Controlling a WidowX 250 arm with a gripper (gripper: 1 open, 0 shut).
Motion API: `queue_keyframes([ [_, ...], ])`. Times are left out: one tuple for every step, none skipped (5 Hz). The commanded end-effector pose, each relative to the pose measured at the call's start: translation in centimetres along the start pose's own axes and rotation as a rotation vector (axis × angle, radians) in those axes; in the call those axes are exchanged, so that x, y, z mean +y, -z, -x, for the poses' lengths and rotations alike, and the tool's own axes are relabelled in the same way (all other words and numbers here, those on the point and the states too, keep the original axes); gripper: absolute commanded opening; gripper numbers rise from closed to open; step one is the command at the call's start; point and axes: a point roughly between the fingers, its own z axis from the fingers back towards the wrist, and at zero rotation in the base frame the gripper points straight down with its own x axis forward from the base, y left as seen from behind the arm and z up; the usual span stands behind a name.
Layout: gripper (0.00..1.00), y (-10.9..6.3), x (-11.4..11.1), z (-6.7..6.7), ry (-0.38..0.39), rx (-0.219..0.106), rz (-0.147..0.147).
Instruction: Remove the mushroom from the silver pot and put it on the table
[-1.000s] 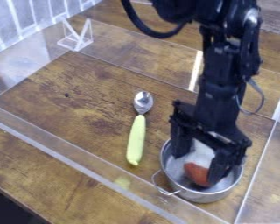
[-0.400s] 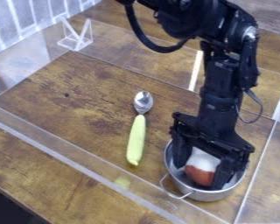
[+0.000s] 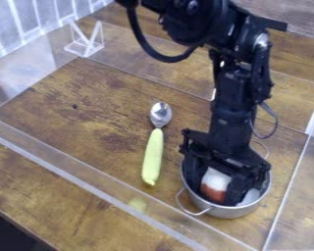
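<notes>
Mushroom: one, lying inside the silver pot, white stem and reddish-brown cap both showing between the black fingers.

Pot: one, shiny steel, standing on the table near the right acrylic wall; a small loop handle shows at its near-left rim.

Gripper: pointing straight down, lowered into the pot, one finger on each side of the mushroom. Jaws look close about it, but whether they have shut on it I cannot tell from this view; the mushroom sits on the pot floor, not lifted.

Step in hand: judged to be the grasp, fingers bracketing the mushroom, pick-up not yet done.

Next move calls for: a firm hold on the rounded toy, then a straight lift clear of the low pot wall, then a carry sideways to bare wood and a release. Open plank lies left of the pot and beyond the spoon.

Risk: round cap could slip out of the fingers; a finger catching the rim could drag the pot.

Other items: one spoon, yellow handle with metal bowl, lying just left of the pot, not touching it. One clear acrylic stand at the far left.

Arm: one, black.
</notes>
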Motion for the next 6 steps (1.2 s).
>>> queue_keyframes([
  [0.00,-1.4,1.2,1.0,-0.009,-0.037,0.002],
  [0.00,-3.2,1.7,1.7,0.007,-0.062,-0.011],
  [0.00,-6.1,2.0,2.3,-0.036,-0.095,-0.020],
  [0.00,-10.5,3.6,2.9,-0.112,-0.146,-0.029],
  [0.00,-13.5,6.9,3.3,-0.213,-0.180,-0.029],
  [0.00,-12.2,10.1,3.3,-0.263,-0.174,-0.040],
])
